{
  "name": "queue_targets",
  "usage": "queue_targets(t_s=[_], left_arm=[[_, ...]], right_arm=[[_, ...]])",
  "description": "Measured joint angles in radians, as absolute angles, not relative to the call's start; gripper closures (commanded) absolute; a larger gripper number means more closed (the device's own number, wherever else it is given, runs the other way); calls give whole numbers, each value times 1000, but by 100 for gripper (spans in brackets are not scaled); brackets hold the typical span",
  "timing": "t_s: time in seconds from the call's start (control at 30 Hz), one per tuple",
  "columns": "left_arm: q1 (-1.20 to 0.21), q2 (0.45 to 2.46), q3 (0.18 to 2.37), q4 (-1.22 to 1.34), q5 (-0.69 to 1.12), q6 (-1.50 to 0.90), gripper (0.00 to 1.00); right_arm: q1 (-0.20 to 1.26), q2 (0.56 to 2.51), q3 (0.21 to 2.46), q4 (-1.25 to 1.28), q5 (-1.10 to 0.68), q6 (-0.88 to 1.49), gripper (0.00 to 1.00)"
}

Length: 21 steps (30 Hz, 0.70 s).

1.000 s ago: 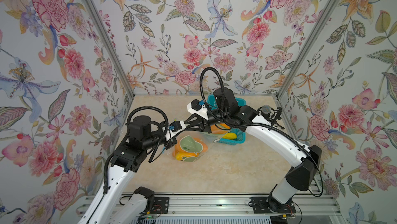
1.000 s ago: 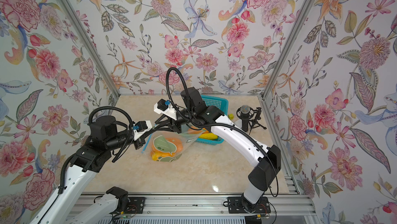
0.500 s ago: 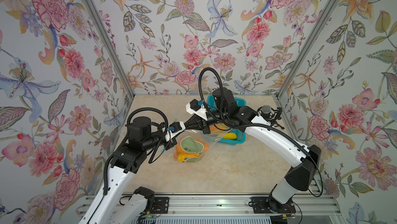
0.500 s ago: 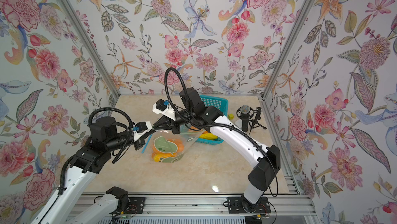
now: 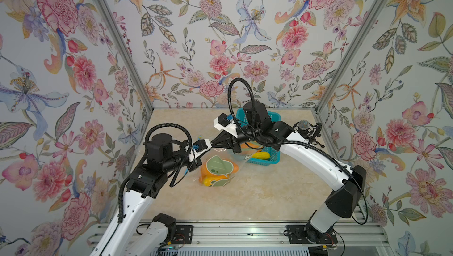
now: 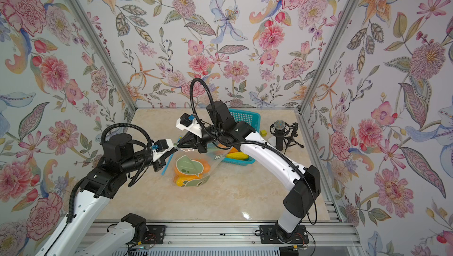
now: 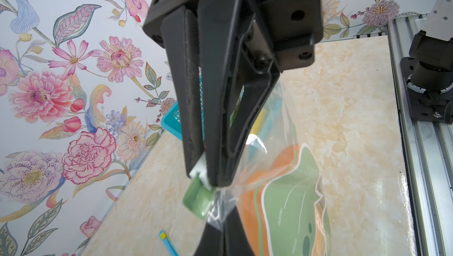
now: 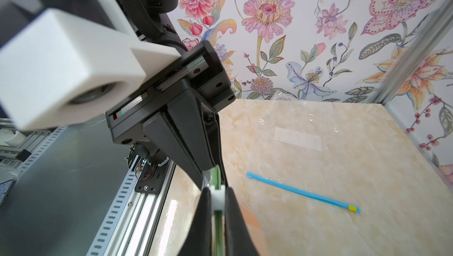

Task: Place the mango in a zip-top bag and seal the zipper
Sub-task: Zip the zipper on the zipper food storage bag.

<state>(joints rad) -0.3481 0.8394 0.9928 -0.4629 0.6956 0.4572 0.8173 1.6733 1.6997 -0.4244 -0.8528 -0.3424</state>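
Observation:
A clear zip-top bag (image 5: 219, 169) with a green label hangs between my two grippers, its bottom resting on the table. The orange-yellow mango (image 5: 234, 168) sits inside it and also shows through the plastic in the left wrist view (image 7: 248, 208). My left gripper (image 7: 221, 222) is shut on the bag's top corner beside the green zipper end (image 7: 196, 199). My right gripper (image 8: 217, 193) is shut on the white zipper slider (image 8: 217, 202), right against the left gripper. In both top views the two grippers meet above the bag's left end (image 6: 175, 145).
A teal basket (image 5: 269, 161) holding yellow and orange fruit stands behind the bag on the right. A black microphone (image 5: 304, 126) on a small stand is near the right wall. A second, empty clear bag (image 8: 318, 129) with a blue zipper strip (image 8: 301, 191) lies flat at the left.
The right gripper has closed its jaws on the zipper slider. The left arm has held still with the bag corner.

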Motion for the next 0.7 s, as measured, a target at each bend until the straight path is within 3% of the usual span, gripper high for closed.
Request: queue_targets(t_s=[0.17,0.2,0.3,0.37,0.43,0.7], left_arm=[[-348,839,993,-460,696,457,100],[-348,839,993,-460,695,457,96],[-348,836,991,-449,680,451,70],[-348,826,988,-440,670,451,61],[-348,812,986,-431,666,443,62],[-348,781,983,-405,660,428,82]], right_arm=[[817,1672,1700,-424,-853,-341,100],[817,1672,1700,-425,-852,-341,100],[816,1672,1700,-425,-846,-342,100],[813,1672,1699,-425,-838,-341,100],[807,1672,1695,-425,-832,-341,100],[804,1672,1687,-426,-826,-341,100]])
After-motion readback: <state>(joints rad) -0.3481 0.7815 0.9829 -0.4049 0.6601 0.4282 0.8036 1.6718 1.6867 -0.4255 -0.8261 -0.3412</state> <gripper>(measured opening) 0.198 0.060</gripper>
